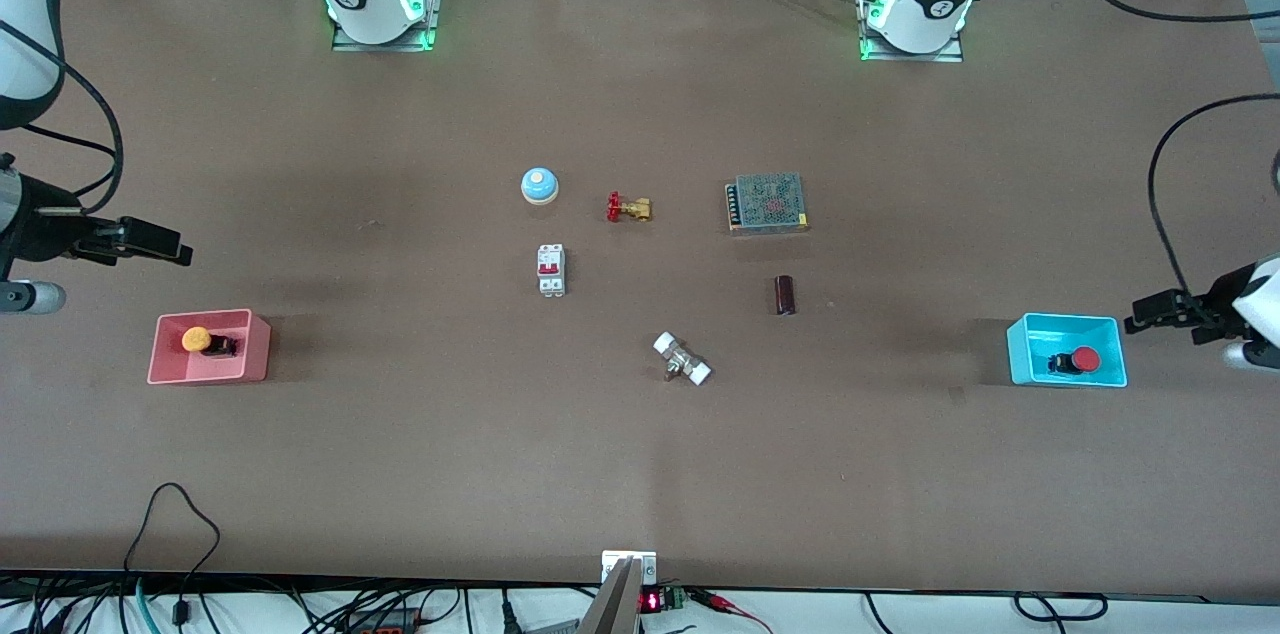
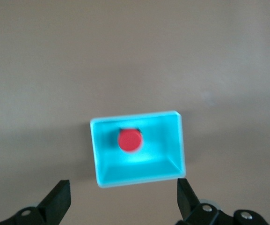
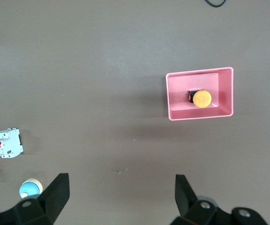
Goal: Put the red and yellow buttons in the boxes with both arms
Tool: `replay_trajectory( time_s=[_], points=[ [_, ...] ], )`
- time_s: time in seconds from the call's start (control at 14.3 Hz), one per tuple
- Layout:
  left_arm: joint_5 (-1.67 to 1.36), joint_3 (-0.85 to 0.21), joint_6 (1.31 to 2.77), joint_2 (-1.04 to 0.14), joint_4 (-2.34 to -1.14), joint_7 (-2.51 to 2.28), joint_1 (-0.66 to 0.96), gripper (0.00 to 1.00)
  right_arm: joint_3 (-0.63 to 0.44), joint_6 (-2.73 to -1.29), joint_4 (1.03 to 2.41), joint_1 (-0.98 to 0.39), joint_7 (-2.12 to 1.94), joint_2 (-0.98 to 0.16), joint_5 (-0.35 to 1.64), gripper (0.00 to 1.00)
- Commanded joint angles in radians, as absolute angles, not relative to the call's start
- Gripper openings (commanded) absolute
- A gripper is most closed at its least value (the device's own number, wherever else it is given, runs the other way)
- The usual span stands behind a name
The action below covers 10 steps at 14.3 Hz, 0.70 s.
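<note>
The yellow button (image 1: 197, 340) lies in the pink-red box (image 1: 210, 371) at the right arm's end of the table. The red button (image 1: 1085, 360) lies in the cyan box (image 1: 1020, 354) at the left arm's end. My right gripper (image 1: 150, 242) hangs open and empty over bare table beside the pink-red box. My left gripper (image 1: 1160, 311) hangs open and empty just beside the cyan box. The left wrist view shows the red button (image 2: 129, 141) in the cyan box (image 2: 97, 154) ahead of the open left gripper (image 2: 124, 197). The right wrist view shows the yellow button (image 3: 201, 99) in the pink-red box (image 3: 172, 98), apart from the open right gripper (image 3: 122, 192).
In the table's middle lie a blue-and-white bell (image 1: 539, 185), a brass valve with a red handle (image 1: 628, 208), a metal power supply (image 1: 767, 203), a white breaker (image 1: 551, 269), a dark cylinder (image 1: 785, 295) and a white-ended fitting (image 1: 682, 359).
</note>
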State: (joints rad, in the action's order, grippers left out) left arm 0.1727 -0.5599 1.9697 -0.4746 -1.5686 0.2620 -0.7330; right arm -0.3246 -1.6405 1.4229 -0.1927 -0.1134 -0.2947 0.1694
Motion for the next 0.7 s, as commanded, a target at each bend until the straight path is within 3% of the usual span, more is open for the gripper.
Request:
replay_trajectory(
  time_s=[0.0, 0.21, 0.42, 0.63],
  points=[
    [0.181, -0.652, 1.789, -0.402, -1.549, 0.117, -0.735, 1.00, -0.247, -1.623, 1.443, -0.149, -0.066, -0.238, 0.105, 1.00],
    [0.181, -0.759, 1.649, -0.330, -1.549, -0.016, -0.736, 1.00, -0.164, -1.617, 1.454, -0.095, -0.061, -0.204, 0.023, 1.00],
    [0.178, -0.839, 1.569, -0.281, -1.548, -0.121, -0.738, 1.00, -0.169, -1.530, 1.471, -0.097, -0.043, -0.164, 0.017, 1.00],
    [0.179, -0.816, 1.497, -0.276, -1.493, -0.166, -0.642, 1.00, -0.170, -1.562, 1.558, -0.095, -0.044, -0.094, 0.015, 1.00]
  ],
)
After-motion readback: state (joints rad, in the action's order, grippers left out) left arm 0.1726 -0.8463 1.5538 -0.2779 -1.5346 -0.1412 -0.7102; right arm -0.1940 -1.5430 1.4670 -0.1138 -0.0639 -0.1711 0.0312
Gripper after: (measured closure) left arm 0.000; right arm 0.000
